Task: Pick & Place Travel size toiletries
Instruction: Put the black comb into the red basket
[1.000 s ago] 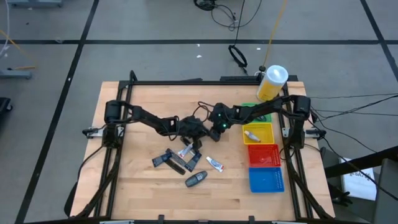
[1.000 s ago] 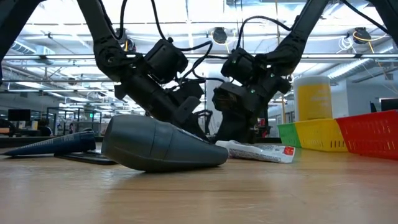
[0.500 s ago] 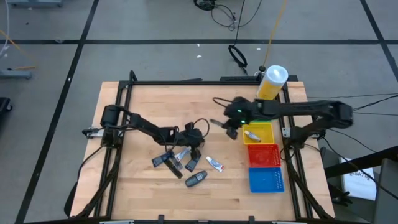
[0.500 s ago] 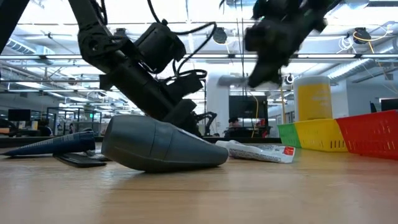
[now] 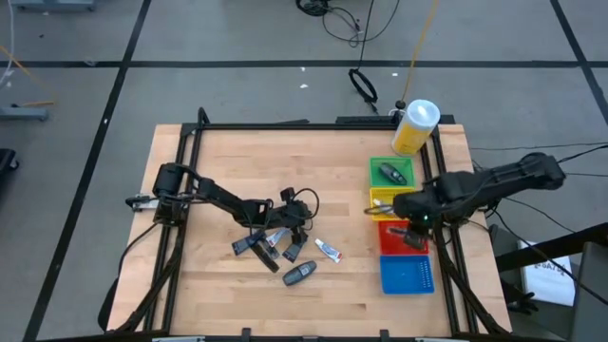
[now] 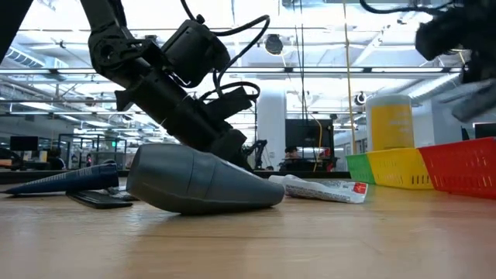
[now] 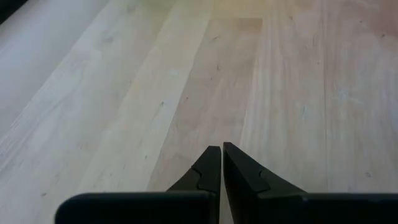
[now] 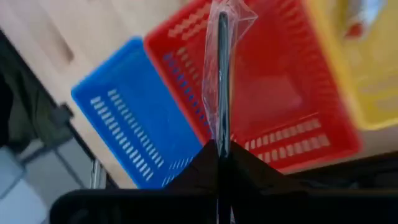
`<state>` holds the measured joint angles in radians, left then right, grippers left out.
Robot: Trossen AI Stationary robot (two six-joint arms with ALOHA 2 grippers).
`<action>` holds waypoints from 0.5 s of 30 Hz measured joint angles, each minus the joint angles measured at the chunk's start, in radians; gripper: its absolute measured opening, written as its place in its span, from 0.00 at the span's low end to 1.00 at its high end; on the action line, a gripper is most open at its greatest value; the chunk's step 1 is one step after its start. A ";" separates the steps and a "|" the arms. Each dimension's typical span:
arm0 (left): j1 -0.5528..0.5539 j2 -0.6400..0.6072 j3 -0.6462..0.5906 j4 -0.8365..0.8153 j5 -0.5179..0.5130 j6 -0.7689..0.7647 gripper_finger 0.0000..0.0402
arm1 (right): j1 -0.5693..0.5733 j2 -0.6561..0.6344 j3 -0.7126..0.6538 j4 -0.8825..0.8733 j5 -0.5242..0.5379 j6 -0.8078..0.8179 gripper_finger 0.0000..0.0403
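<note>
**Red tray below a bagged comb**

Red tray [image 5: 403, 237] sits under the right gripper [image 5: 410, 231], whose fingers are pinched on a thin dark comb [image 8: 222, 74] in clear wrap. Across the wooden table [image 5: 228, 171], the left gripper [image 5: 281, 229] is low among the scattered toiletries [image 5: 285, 249], fingers together and holding nothing. One dark piece [image 5: 391, 173] lies in the green tray [image 5: 376, 167], another item in the yellow tray [image 5: 410, 195].

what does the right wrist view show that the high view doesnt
Only the right wrist view: the right pincer shut on a thin dark item in clear wrap.

Only the high view: the green tray holding a dark piece, the yellow bottle, the toiletries pile and the left pincer.

Both: the red tray, blue tray and yellow tray.
</note>
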<state>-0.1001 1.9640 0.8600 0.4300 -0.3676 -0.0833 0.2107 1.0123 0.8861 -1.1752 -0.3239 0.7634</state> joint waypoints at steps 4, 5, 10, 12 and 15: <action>0.000 0.000 0.000 0.000 0.000 0.000 0.05 | 0.001 0.035 -0.099 0.094 -0.021 -0.056 0.02; 0.000 0.000 0.000 0.000 0.000 0.000 0.05 | -0.004 0.046 -0.125 0.124 -0.021 -0.076 0.03; 0.000 0.000 0.000 0.001 0.000 0.001 0.05 | -0.047 0.098 -0.236 0.311 -0.022 -0.176 0.04; 0.000 0.000 0.000 0.001 0.000 0.001 0.05 | -0.065 0.115 -0.258 0.361 -0.022 -0.205 0.04; 0.000 -0.001 0.000 0.001 0.000 0.001 0.05 | -0.085 0.132 -0.271 0.375 -0.021 -0.230 0.05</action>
<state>-0.0998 1.9633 0.8600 0.4309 -0.3676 -0.0818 0.1258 1.1447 0.6150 -0.8006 -0.3450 0.5331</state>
